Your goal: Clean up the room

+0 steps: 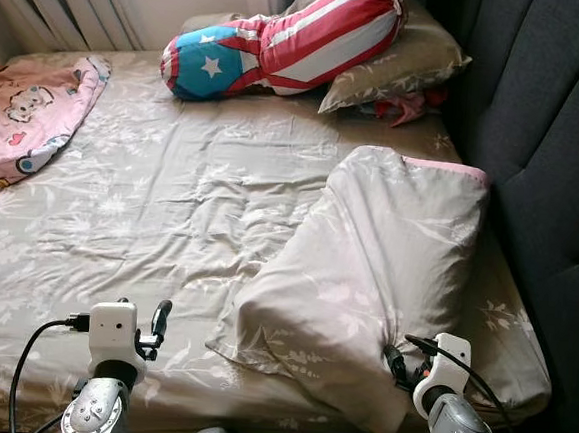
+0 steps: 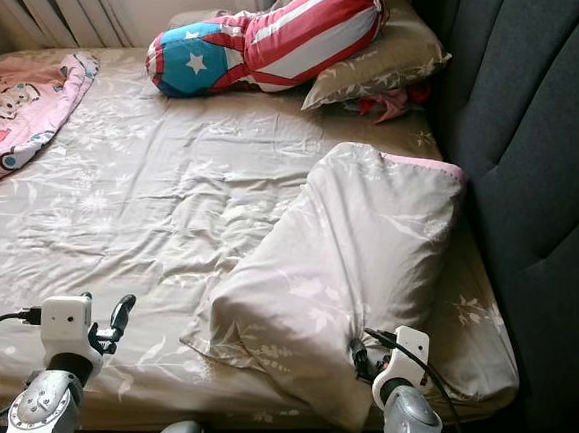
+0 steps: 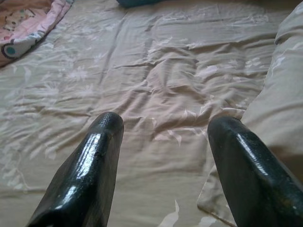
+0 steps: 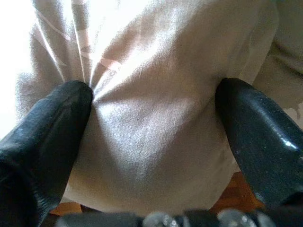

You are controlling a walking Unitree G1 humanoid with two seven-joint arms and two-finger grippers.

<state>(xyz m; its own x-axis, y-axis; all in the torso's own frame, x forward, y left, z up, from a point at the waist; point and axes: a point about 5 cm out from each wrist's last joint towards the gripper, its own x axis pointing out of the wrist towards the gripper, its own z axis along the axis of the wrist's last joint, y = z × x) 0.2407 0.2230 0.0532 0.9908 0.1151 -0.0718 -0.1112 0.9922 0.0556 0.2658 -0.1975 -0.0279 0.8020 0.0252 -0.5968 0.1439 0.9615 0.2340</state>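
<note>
Bed: right gripper seemingly gripping pillow.

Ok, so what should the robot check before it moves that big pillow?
1. Right gripper around the pillow: ok, open, fabric bunched between its fingers.
2. Grip closed on the fabric: not ok, the fingers stand wide apart.
3. Left gripper free: ok, open above the bed sheet, holding nothing.
4. Room by the headboard: cannot tell; the pillow already leans against it.
5. Other pillow and striped cushion out of the way: ok, far up the bed.
6. Pink blanket away: ok, at the far left edge.
</note>
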